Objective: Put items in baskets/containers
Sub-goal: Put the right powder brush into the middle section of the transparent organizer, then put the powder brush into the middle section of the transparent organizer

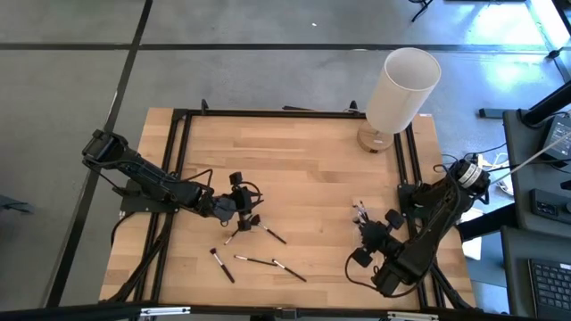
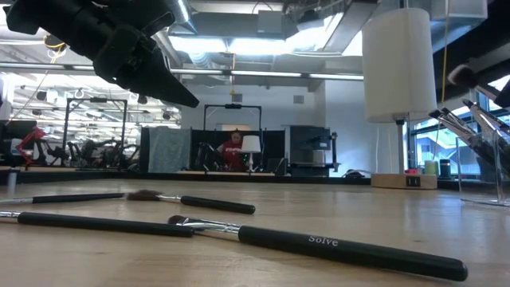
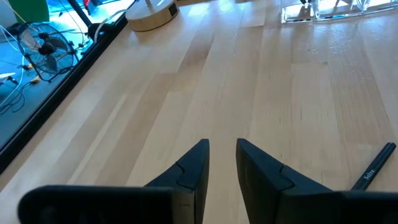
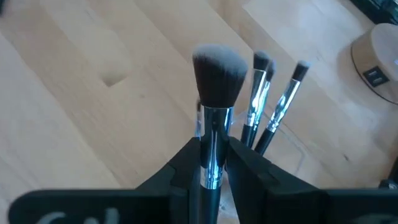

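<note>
A thick makeup brush (image 4: pixel 214 93) stands bristles-up, clamped between the right gripper (image 4: pixel 213 163) fingers, just beside brushes already standing in the clear box (image 1: pixel 364 214) at the table's (image 1: pixel 312 169) right side; the left gripper (image 3: pixel 222 163), fingers slightly parted and holding nothing, hovers over loose brushes (image 1: pixel 259 250)

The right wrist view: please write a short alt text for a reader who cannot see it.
The right gripper holds a makeup brush with a thick dark, pale-tipped head upright by its shiny metal collar. Just behind it, thinner brushes stand over the wooden table.
</note>
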